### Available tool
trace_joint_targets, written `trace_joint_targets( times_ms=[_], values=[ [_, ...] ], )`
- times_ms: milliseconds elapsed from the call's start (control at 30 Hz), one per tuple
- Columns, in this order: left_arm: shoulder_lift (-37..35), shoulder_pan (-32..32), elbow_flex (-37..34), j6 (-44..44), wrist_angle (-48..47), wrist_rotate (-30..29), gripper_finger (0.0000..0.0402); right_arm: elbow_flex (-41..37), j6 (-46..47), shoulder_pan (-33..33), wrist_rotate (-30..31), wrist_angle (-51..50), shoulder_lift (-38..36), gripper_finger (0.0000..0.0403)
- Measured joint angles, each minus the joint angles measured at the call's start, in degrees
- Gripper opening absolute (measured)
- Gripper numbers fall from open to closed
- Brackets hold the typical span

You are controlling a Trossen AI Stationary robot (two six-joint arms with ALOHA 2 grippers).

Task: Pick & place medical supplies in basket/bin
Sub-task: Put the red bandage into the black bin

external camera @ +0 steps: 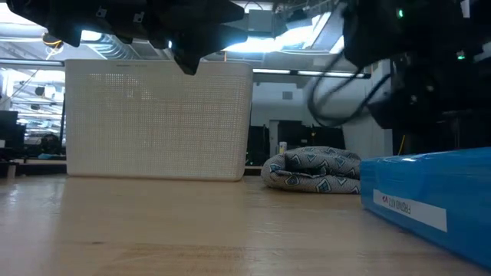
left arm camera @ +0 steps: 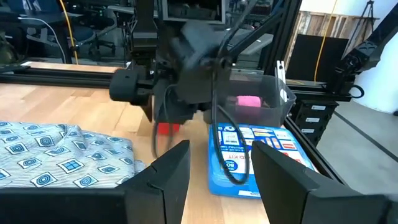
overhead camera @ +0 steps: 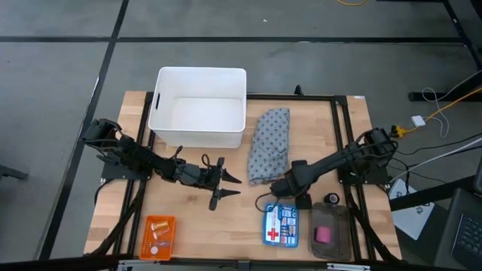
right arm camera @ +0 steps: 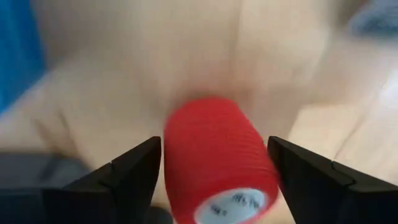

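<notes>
Roll [right arm camera: 217, 162] of red wrap sits between my right tool's [right arm camera: 214, 171] spread fingers, gripped; I should keep squeezing gently.

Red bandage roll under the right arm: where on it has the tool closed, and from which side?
Closed across the curved sides of the red roll, coming straight down from above. It seems to lie on its side, one flat end facing the wrist camera, and the right tool already grips it, a finger on each side without gaps. The left tool waits open, away from it.
</notes>
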Motion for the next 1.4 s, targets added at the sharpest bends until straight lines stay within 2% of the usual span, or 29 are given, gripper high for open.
trace_joint_targets(
  times_ms=[433,567,833,967,1133,1267,1400],
  values=[
    [0.00,0.00,-0.02,-0.04,-0.98,0.01,0.0169,0.12,0.57,0.29,-0.15,2.81,-0.05,0.0285],
    [0.00,0.00,-0.02,-0.07,-1.03,0.02,0.0168,0.14,1.56,0.22,-0.33,3.48,-0.10,0.0259],
    [0.00,0.00,-0.02,-0.09,-1.01,0.01,0.0169,0.14,1.59,0.24,-0.63,3.45,-0.14,0.0174],
    [0.00,0.00,-0.02,-0.09,-1.01,0.00,0.0169,0.55,1.53,0.26,-0.65,2.95,-0.14,0.0159],
    [0.00,0.00,-0.02,0.33,-0.99,-0.28,0.0168,5.85,-0.08,0.25,0.21,-2.71,-0.14,0.0169],
    [0.00,0.00,-0.02,0.37,-0.98,-0.30,0.0168,13.38,-0.81,0.24,3.08,-9.40,-0.16,0.0168],
    [0.00,0.00,-0.02,0.39,-0.98,-0.30,0.0169,21.27,2.24,0.33,3.79,-17.54,-0.16,0.0168]
  ],
)
